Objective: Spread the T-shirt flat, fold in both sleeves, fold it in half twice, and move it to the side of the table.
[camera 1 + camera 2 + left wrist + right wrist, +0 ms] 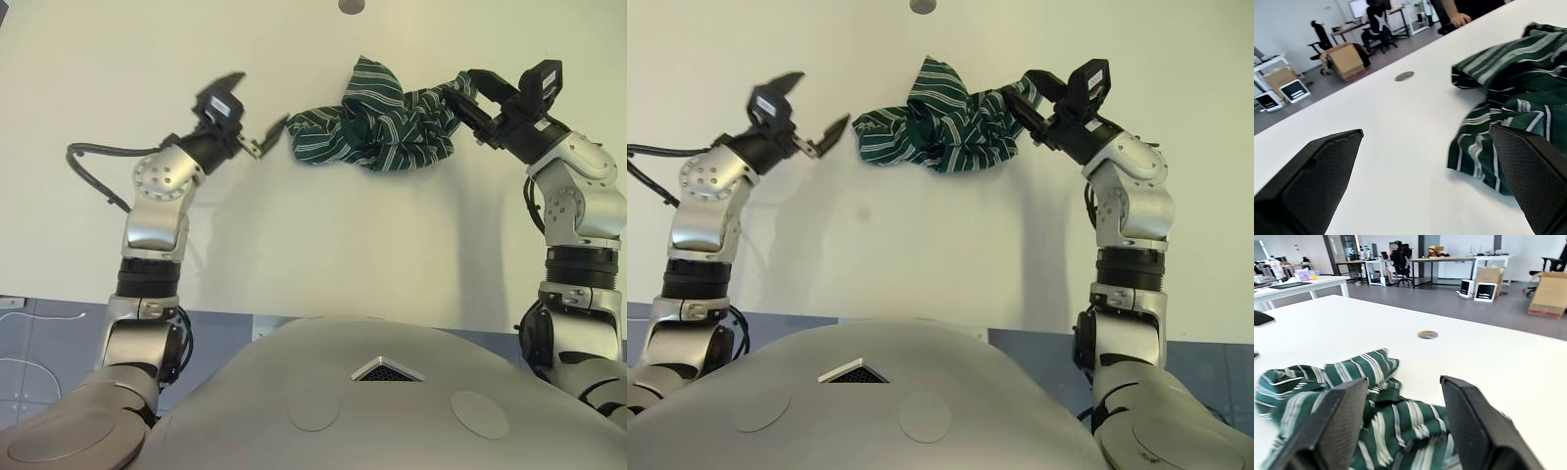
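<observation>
The T-shirt (377,122) lies bunched on the white worktop (294,245), its sleeves and collar lost in the folds. The right pincer (462,103) straddles its right end, fingers apart, hiding the cloth there. The left pincer (263,100) gapes just beside its left edge; whether they touch is unclear.

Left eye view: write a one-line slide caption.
Crumpled striped T-shirt on a white table between the left gripper and right gripper.

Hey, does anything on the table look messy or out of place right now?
Yes. The green striped T-shirt lies crumpled in a heap on the white table, with one fold sticking up, rather than spread flat.
</observation>
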Available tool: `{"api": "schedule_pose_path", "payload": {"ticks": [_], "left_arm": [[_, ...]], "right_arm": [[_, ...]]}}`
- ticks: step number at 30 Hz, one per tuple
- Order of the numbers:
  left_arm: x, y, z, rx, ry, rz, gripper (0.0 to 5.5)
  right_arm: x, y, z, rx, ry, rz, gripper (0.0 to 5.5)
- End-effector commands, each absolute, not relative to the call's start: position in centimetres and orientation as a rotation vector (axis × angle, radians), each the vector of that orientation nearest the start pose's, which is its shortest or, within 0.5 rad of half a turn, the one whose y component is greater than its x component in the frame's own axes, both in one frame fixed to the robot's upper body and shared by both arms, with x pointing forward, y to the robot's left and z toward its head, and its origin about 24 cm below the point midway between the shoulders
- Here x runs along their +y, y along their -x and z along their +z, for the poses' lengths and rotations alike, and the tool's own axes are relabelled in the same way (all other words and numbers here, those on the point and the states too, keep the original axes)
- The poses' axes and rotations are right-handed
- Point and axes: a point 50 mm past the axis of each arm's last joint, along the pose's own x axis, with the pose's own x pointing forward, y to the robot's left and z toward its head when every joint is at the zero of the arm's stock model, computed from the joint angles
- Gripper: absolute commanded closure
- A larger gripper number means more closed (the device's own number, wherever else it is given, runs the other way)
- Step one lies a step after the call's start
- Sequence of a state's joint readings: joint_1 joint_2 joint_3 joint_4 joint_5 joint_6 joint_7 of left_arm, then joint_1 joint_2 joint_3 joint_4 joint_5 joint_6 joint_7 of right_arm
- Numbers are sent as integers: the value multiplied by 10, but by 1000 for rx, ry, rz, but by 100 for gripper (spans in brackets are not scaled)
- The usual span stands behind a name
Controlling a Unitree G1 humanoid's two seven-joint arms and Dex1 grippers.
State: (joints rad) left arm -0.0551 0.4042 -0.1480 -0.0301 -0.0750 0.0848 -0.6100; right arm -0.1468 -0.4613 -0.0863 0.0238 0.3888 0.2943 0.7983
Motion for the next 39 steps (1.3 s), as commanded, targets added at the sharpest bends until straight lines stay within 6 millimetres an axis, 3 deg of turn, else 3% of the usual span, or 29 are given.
{"api": "schedule_pose_path", "payload": {"ticks": [1,5,9,13,21,25,28,32,39], "left_arm": [[134,-242,41,178,-312,-874,76],[118,-237,34,225,-339,-940,76],[102,-234,22,220,-464,-969,76],[109,-248,12,192,-711,-909,153],[125,-245,30,146,-706,-882,308],[133,-245,41,101,-758,-831,308],[127,-234,51,23,-793,-849,308],[125,-225,45,-11,-881,-892,308],[124,-220,26,10,-931,-915,455]], "right_arm": [[-187,-274,65,223,75,764,279],[-189,-298,54,256,145,607,279],[-182,-300,30,362,190,613,279],[-171,-290,21,394,145,696,273],[-176,-288,17,409,153,673,273],[-177,-287,15,415,146,676,273],[-177,-284,13,419,136,677,273],[-177,-282,11,422,125,671,273],[-178,-282,11,416,119,663,273]]}}
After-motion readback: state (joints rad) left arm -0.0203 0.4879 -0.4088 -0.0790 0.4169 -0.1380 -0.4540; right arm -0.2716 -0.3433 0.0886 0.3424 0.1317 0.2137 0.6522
